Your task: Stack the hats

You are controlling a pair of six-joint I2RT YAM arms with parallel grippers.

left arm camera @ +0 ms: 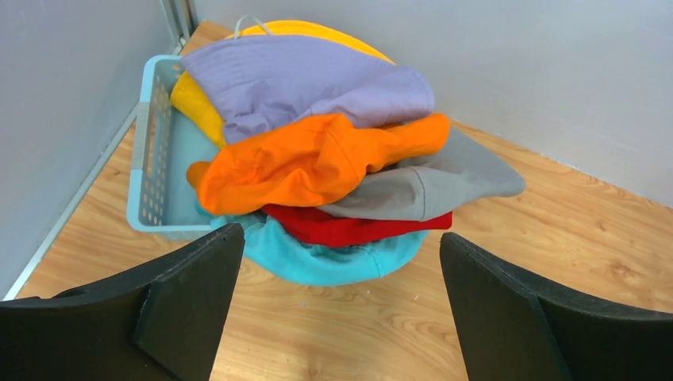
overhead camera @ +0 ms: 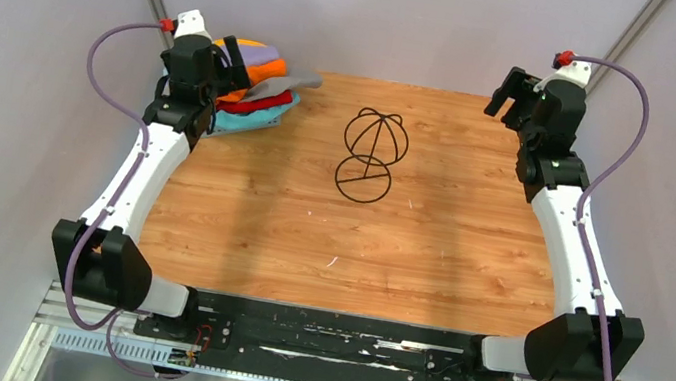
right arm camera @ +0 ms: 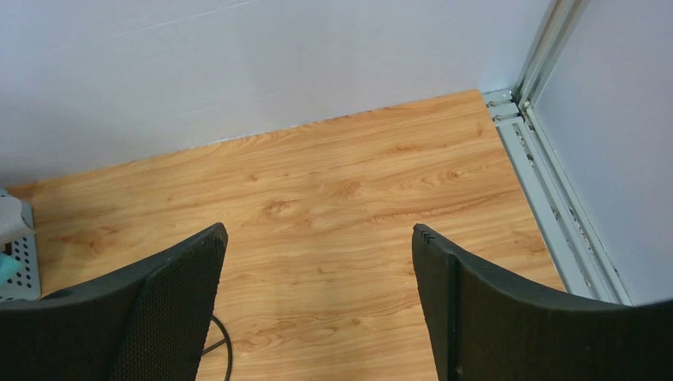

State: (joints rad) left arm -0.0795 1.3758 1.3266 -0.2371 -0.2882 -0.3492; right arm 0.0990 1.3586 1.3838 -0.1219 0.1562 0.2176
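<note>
A heap of soft hats lies in and over a light blue basket (left arm camera: 151, 171) at the far left corner (overhead camera: 253, 87). In the left wrist view the lavender hat (left arm camera: 309, 83) is on top of a yellow hat (left arm camera: 194, 103). Below them lie the orange hat (left arm camera: 309, 163), the grey hat (left arm camera: 432, 182), the red hat (left arm camera: 349, 228) and the teal hat (left arm camera: 333, 258). My left gripper (left arm camera: 341, 270) is open and empty, high above the table. My right gripper (right arm camera: 317, 266) is open and empty above bare table at the far right (overhead camera: 508, 93).
A black wire hat-shaped stand (overhead camera: 372, 155) stands at the middle back of the wooden table (overhead camera: 345, 252). Its base ring shows in the right wrist view (right arm camera: 218, 345). Grey walls close the back and sides, and a metal rail (right arm camera: 555, 206) runs along the right edge.
</note>
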